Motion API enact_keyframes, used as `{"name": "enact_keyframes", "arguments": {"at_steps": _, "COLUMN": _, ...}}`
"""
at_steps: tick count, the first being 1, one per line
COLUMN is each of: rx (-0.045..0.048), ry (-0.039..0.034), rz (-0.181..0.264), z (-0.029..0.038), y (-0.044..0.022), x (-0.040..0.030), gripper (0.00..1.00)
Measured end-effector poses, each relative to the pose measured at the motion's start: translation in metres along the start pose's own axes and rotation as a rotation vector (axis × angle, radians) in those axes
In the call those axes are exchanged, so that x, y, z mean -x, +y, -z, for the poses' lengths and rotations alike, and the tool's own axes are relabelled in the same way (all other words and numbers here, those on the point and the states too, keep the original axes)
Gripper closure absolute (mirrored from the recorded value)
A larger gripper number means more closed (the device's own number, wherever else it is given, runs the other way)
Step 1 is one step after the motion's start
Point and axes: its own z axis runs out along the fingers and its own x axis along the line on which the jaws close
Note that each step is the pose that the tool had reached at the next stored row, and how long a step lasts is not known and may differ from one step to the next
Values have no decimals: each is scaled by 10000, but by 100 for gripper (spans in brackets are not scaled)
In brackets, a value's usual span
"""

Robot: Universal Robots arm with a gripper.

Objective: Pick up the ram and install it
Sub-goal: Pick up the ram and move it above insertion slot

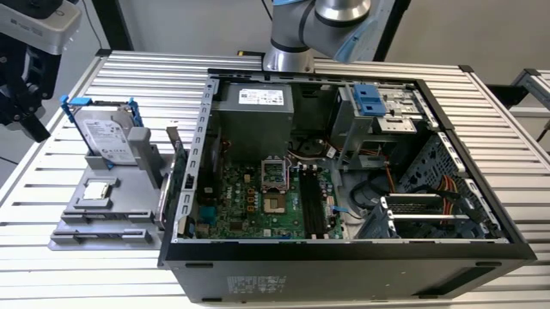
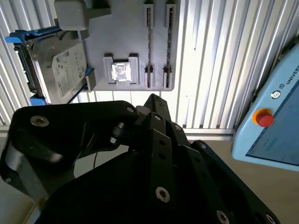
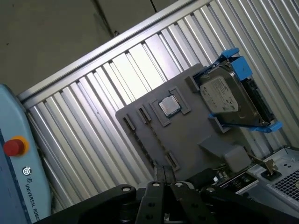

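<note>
- Exterior view: the open computer case [image 1: 344,254] fills the middle through to three o'clock. Its motherboard [image 1: 257,206] lies bare, with dark memory slots [image 1: 311,206] at the board's three o'clock.
- The gray fixture [image 1: 120,177] sits just beside the case at its nine o'clock. A hard drive [image 1: 107,135] stands at the fixture's twelve o'clock, and a processor [image 1: 96,190] lies near its middle.
- The gripper [image 1: 33,119] hangs at ten o'clock, out past the fixture. In both wrist views its fingers [image 3: 159,177] look pressed together with nothing pinched.
- We cannot tell where the ram sits. The second wrist view looks straight down on two long slots [image 2: 148,46] in the fixture, and the thin lines in them may be a stick edge-on. The first wrist view's slant does not settle it, and the exterior view alone gives the board.
- We judge the ram light, stiff and brittle, best pinched across its thin faces at mid-length, clear of the contacts.
</note>
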Motion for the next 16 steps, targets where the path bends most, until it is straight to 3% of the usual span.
{"name": "enact_keyframes", "arguments": {"at_steps": 7, "rx": 8, "ry": 34, "rz": 565, "z": 0, "y": 0, "x": 0, "gripper": 100}}
{"name": "enact_keyframes", "arguments": {"at_steps": 16, "rx": -15, "ry": 69, "rz": 1820, "z": 0, "y": 0, "x": 1, "gripper": 100}}
